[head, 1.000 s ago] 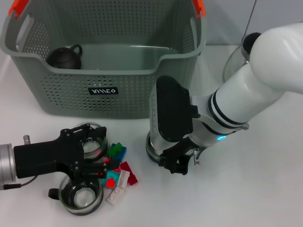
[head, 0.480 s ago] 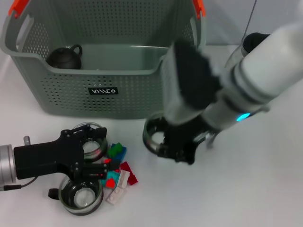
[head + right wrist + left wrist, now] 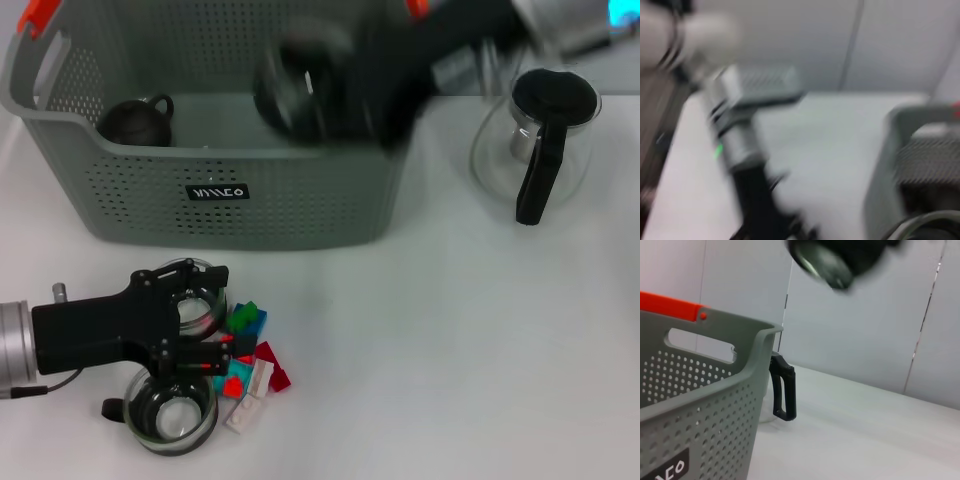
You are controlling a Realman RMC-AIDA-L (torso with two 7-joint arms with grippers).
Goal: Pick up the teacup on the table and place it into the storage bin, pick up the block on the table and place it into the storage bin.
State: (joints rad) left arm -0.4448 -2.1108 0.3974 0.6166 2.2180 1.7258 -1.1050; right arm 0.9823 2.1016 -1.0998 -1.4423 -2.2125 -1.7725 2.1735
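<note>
My right gripper point(image 3: 335, 95), blurred by motion, is above the storage bin point(image 3: 230, 190), shut on a clear glass teacup point(image 3: 292, 98). From the left wrist view the same teacup point(image 3: 826, 266) shows high in the air under the dark gripper. A second glass teacup point(image 3: 196, 310) and a third one point(image 3: 172, 415) stand on the table at the lower left. Small coloured blocks point(image 3: 250, 355) lie beside them. My left gripper point(image 3: 218, 322) hovers open over that cup and the blocks.
A dark teapot point(image 3: 135, 120) rests inside the bin at its left end. A glass pitcher with a black handle point(image 3: 540, 140) stands right of the bin; its handle point(image 3: 782, 392) also shows past the bin's corner point(image 3: 705, 390).
My right gripper has lifted the teacup from the table in front of the bin and swung it up and back over the bin. The left arm has not moved.
</note>
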